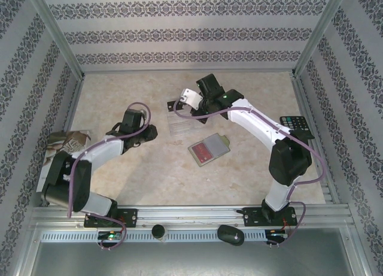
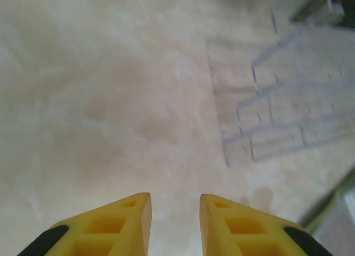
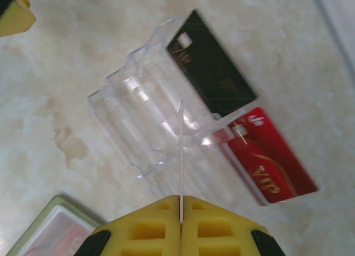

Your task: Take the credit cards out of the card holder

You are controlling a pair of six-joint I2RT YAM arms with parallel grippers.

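My right gripper point(image 3: 181, 197) is shut on a see-through credit card point(image 3: 181, 150), seen edge-on and standing straight out from the pads. Below it a black card point(image 3: 213, 67) and a red card with gold lettering point(image 3: 269, 159) stand in the back slots of a clear tiered stand point(image 3: 138, 111). The olive-green card holder point(image 1: 218, 142) lies open at mid-table with a reddish card inside; its corner point(image 3: 47, 225) shows under the right wrist. My left gripper point(image 2: 175, 197) hovers open over bare table, left of the stand point(image 2: 277, 100), nothing between its fingers.
A black calculator point(image 1: 296, 125) sits at the right edge of the table. A printed booklet point(image 1: 66, 145) lies at the left wall. Patterned walls close in the table on three sides. Bare tabletop lies in front of the card holder.
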